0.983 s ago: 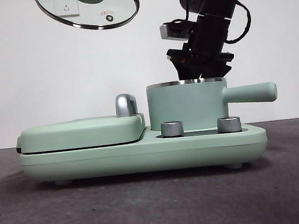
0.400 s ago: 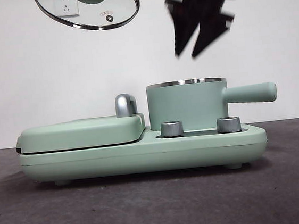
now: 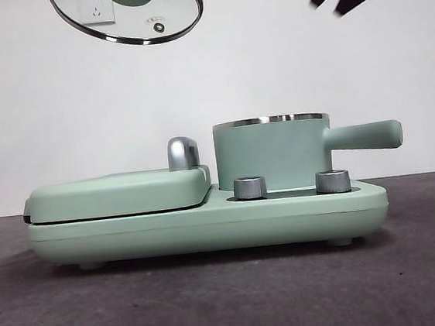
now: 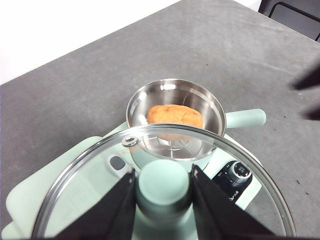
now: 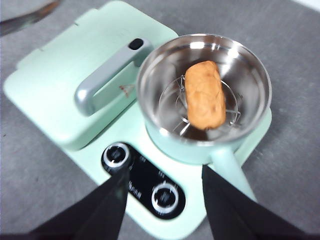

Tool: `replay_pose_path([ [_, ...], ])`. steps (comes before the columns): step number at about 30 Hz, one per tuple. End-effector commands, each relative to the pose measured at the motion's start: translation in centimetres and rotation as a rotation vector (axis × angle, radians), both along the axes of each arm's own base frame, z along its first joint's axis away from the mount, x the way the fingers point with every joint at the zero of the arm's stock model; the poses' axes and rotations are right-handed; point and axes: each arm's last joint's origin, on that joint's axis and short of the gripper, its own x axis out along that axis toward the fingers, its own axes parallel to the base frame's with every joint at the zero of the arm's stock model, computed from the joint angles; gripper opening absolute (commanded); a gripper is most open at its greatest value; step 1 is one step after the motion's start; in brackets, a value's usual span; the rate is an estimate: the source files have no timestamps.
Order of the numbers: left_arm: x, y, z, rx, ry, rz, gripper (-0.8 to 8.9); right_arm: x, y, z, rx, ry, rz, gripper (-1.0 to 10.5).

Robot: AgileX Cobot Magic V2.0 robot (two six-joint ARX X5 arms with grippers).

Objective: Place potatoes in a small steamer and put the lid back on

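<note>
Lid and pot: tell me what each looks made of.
The round clear lid looks like glass: the cooker shows through it. Its rim looks like polished steel, and its mint-green knob, clamped in the left tool, has a matte look, probably plastic. The mint-green cylindrical pot has a mirror-bright, likely stainless-steel inside reflecting the orange-brown potato; its outside looks satin-coated.

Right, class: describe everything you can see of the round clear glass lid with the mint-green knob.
The round clear glass lid has a steel rim, a small metal-ringed vent hole near its edge, and a mint-green knob at its centre. The left gripper holds it by that knob, one black jaw on each side. In the front view it hangs tilted, high in the air, up and to the side of the open mint-green steamer pot. It touches nothing but the jaws. The pot is still uncovered.
</note>
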Motion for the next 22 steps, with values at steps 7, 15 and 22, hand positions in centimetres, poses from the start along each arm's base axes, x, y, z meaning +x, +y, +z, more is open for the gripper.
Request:
replay_pose_path([
  [7,-0.2,-1.4,0.7,-0.028,-0.044,-0.053,0.09,-7.6,-3.0,-1.6,0.023,-0.125,-0.07,2.2],
  [15,1.2,-3.9,-0.4,-0.043,-0.073,-0.102,0.09,-13.0,-5.1,-2.3,0.128,-0.203,-0.11,2.2],
  [22,3.6,-6.8,-1.4,-0.099,-0.186,-0.113,0.09,-15.5,-6.0,-1.6,0.237,-0.258,-0.15,2.2],
])
